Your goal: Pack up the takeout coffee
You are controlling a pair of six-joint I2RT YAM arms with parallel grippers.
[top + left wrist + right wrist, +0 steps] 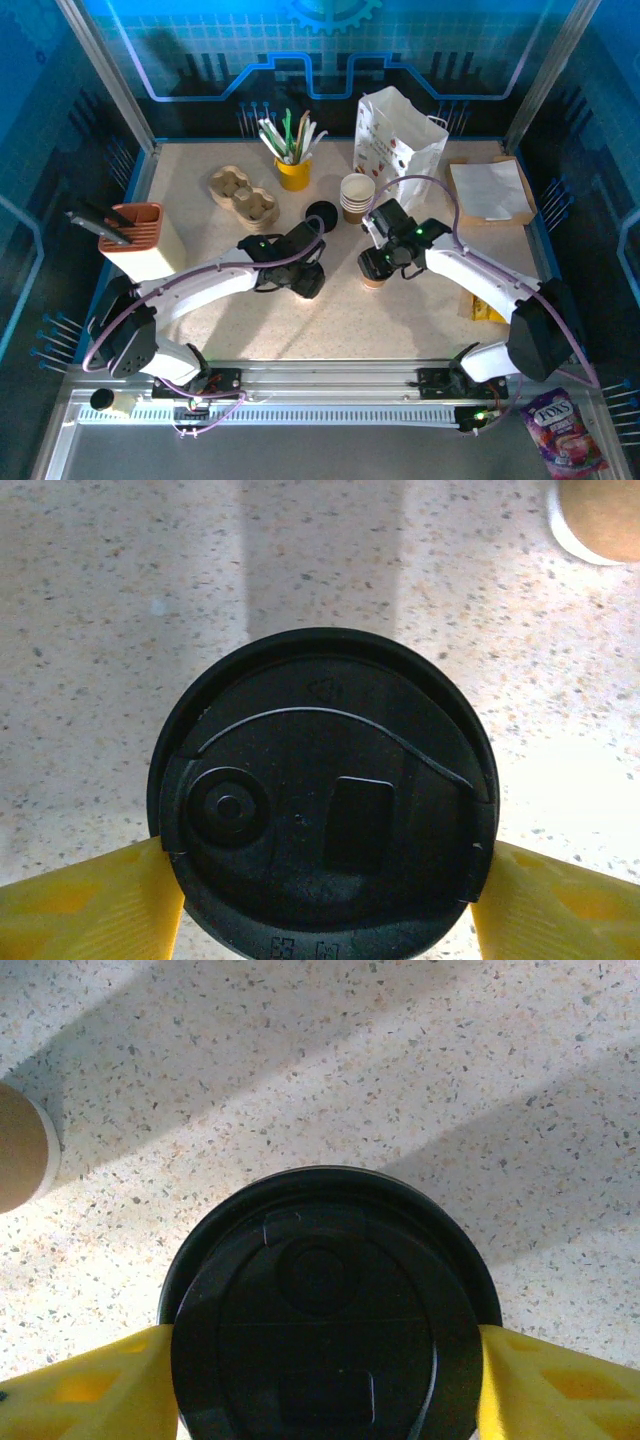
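Observation:
Two takeout coffees stand on the speckled table, brown paper cups with black lids. One black lid (320, 780) sits between my left gripper's yellow fingers (90, 910), which press in under its rim on both sides. My left gripper (305, 278) is shut on this cup, left of the table's middle. The other lid (320, 1290) lies between my right gripper's yellow fingers (560, 1390), which touch it on both sides. My right gripper (376, 265) is shut on that brown cup (373, 281), just right of the middle. Both cups are upright.
A white paper bag (400, 145) stands open at the back. In front of it is a stack of lidless cups (357, 195), with a loose black lid (321, 215) beside it. A yellow utensil cup (293, 170), cardboard carrier (243, 195), napkins (490, 190) and orange-topped box (140, 240) ring the table.

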